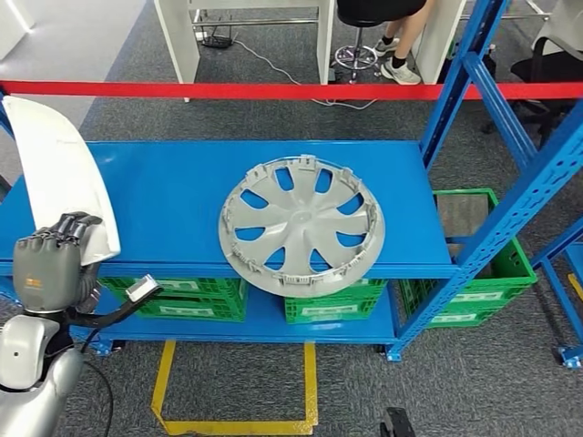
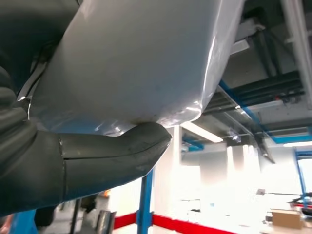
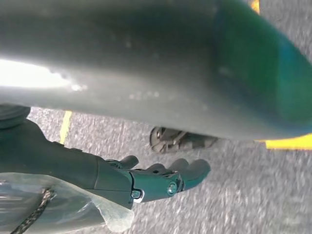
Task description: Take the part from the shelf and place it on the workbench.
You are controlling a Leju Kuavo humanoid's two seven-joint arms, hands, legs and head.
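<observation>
Gripping the white part (image 1: 66, 173) at its lower edge, left hand (image 1: 51, 264) fingers (image 1: 72, 226) are clamping it upright above themselves for carrying, while right hand (image 3: 162, 180) fingers (image 3: 193, 168) are hanging released, holding nothing.

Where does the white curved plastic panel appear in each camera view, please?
Head view: white curved plastic panel at far left, gripped by the left hand.
Left wrist view: large and close, against the hand's thumb.
Right wrist view: cannot tell; a blurred grey shape crosses it.
Shared landmark: the red barrier band, in head and left wrist views.
</observation>
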